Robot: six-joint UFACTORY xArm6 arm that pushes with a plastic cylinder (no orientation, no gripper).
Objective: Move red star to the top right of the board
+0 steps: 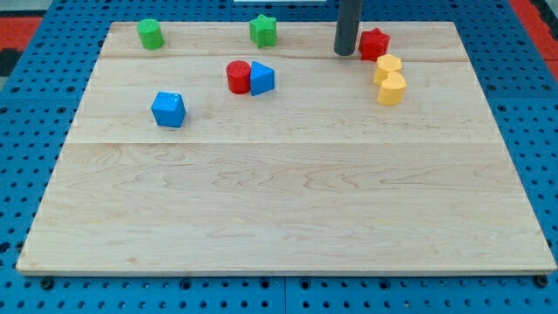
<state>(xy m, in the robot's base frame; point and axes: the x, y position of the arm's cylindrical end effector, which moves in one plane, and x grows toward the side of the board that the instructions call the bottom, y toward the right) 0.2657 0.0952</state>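
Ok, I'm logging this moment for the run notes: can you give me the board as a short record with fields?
tip: my tip just to the view's left of the red star
red star: red star near the top right, above the yellow blocks
yellow blocks: yellow blocks, a touching pair
centre pair: red cylinder touching blue block
blue cube: blue cube, alone

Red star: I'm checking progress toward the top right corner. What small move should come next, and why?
Probably keep pushing toward the view's right, angled slightly up. My tip sits just left of the red star, the board continues beyond it, and the yellow blocks lie just below.
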